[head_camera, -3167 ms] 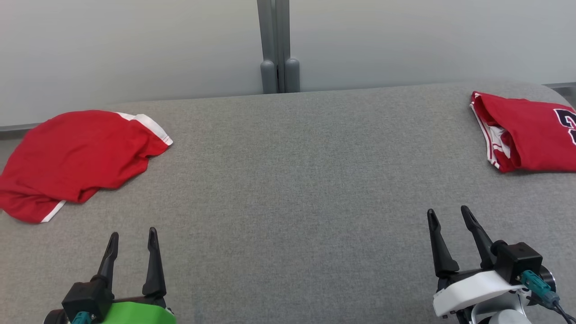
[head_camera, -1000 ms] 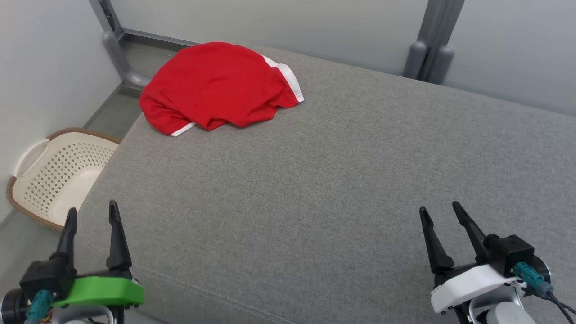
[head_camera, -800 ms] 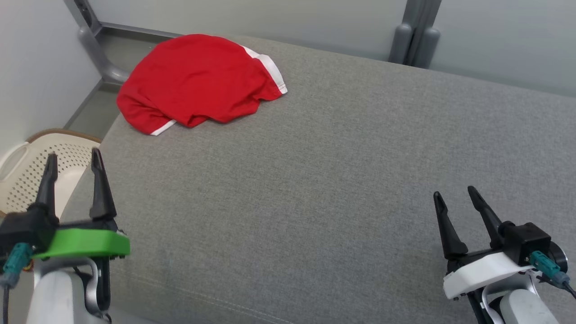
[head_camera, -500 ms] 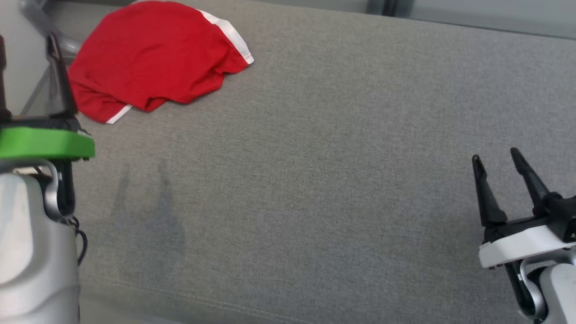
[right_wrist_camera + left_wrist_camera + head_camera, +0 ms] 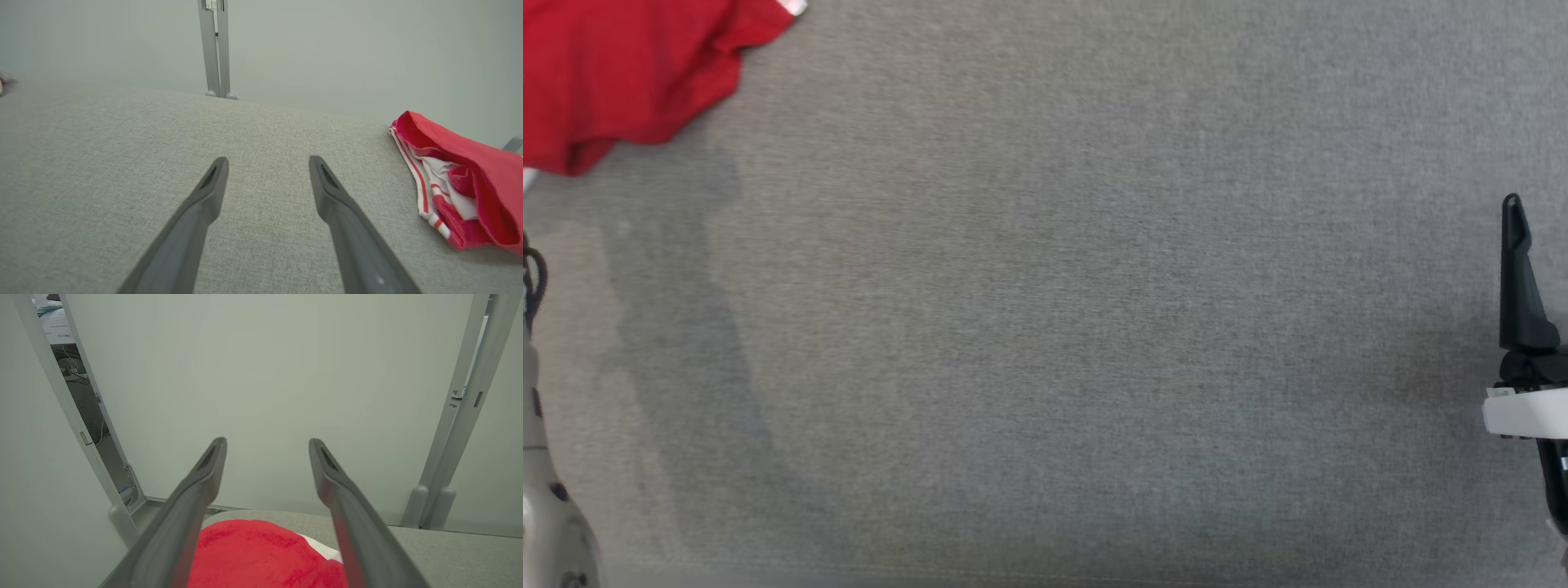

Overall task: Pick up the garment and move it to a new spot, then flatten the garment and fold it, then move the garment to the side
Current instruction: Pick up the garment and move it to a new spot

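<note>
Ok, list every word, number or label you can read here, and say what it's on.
Nothing is legible.
White sheet, far background: dark print, too small to read.
Small white tags atop the grey post: too blurred to read.

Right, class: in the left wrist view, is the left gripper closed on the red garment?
No, the left gripper is open, jaws wide apart, and the red garment lies beyond them, ungripped.
</note>
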You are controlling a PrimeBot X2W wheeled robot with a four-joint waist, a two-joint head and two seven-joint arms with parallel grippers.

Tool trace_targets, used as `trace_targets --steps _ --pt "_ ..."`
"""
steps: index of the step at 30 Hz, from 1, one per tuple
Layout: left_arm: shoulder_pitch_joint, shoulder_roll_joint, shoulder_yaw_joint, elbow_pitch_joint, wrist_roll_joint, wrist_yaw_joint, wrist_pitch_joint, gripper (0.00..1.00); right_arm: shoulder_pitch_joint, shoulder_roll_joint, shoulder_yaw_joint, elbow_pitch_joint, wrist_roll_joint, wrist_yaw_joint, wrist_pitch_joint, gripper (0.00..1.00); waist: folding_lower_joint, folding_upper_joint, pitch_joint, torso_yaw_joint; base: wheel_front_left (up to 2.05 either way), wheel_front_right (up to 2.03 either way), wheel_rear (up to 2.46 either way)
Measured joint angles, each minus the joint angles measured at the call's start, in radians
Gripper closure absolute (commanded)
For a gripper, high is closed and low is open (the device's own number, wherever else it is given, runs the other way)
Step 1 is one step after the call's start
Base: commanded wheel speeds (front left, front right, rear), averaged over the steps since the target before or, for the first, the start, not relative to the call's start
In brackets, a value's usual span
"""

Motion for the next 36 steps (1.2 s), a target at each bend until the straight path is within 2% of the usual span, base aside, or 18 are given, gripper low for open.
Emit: trace_targets --steps 9,13,16,23,24,25,36 --pt "-0.112 0.07 -0.009 0.276 -0.046 -0.006 0.099 0.0 0.007 -0.012 -0.023 -0.069 -0.003 0.0 0.031 0.0 0.0 0.0 0.107 -0.074 0.0 0.0 0.0" --pt "-0.15 0.086 -0.018 0.395 -0.072 -0.009 0.179 0.0 0.007 -0.022 -0.035 -0.088 -0.003 0.0 0.039 0.0 0.0 0.0 0.138 -0.098 0.0 0.0 0.0" --pt "-0.157 0.085 -0.017 0.462 -0.106 -0.009 0.232 0.0 0.007 -0.023 -0.04 -0.095 -0.003 0.0 0.042 0.0 0.0 0.0 0.153 -0.109 0.0 0.0 0.0" --pt "-0.188 0.095 -0.016 0.536 -0.141 -0.012 0.282 0.0 0.007 -0.021 -0.039 -0.099 -0.006 0.0 0.048 0.0 -0.0001 0.0001 0.16 -0.119 0.0 0.0 0.0" --pt "-0.194 0.098 -0.019 0.544 -0.146 -0.012 0.29 0.72 0.007 -0.021 -0.039 -0.098 -0.007 0.0 0.048 0.0 -0.0001 0.0 0.16 -0.12 0.0 0.0 0.0" --pt "-0.195 0.099 -0.023 0.547 -0.146 -0.012 0.293 1.0 0.007 -0.021 -0.039 -0.098 -0.007 0.0 0.048 0.0 -0.0001 0.0 0.159 -0.121 0.0 0.0 0.0" --pt "-0.199 0.081 -0.072 0.559 -0.123 -0.01 0.243 1.0 0.007 -0.016 -0.029 -0.077 -0.011 0.0 0.051 0.0 -0.0001 0.0 0.123 -0.112 0.0 0.0 0.0"
